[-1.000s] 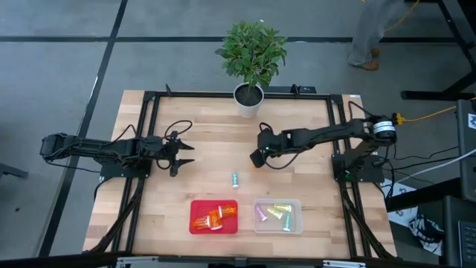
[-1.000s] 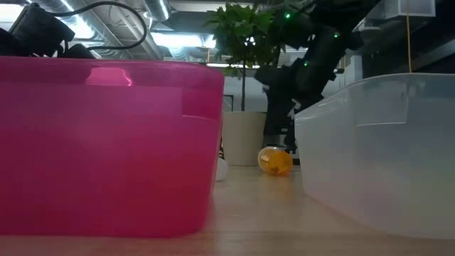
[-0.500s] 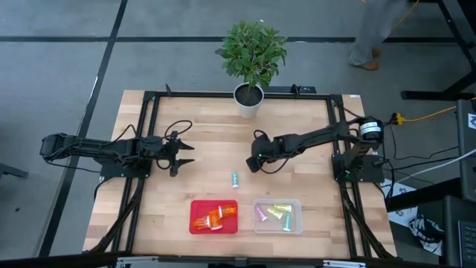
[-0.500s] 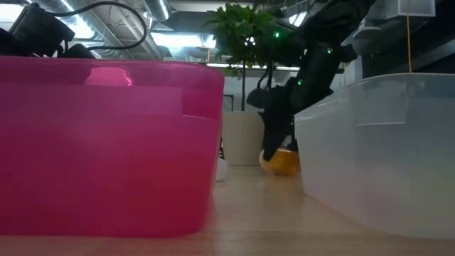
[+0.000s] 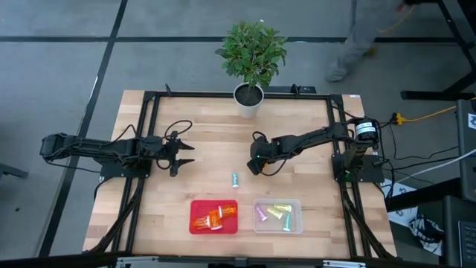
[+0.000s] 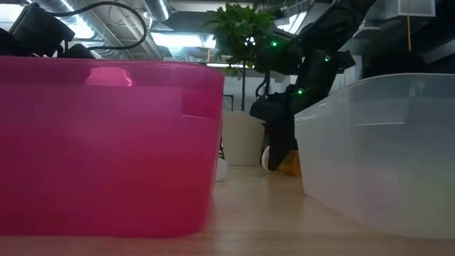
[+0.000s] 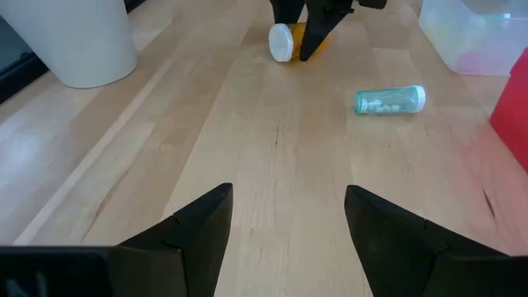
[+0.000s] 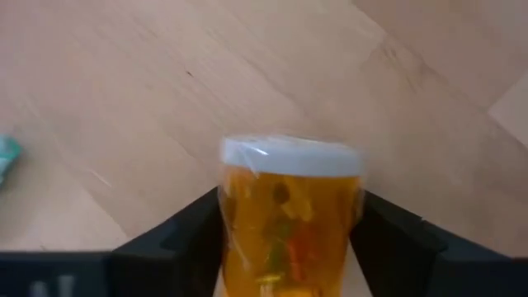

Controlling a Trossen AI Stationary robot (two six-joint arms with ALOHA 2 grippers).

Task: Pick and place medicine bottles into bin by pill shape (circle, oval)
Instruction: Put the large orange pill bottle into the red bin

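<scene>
right gripper had dropped from above the orange bottle down onto it | its fingers flanked the bottle, touching both sides, bottle lying on the table mid-board | left gripper waited at left, jaws apart, empty | teal bottle lay near, apart from red bin and clear bin
</scene>
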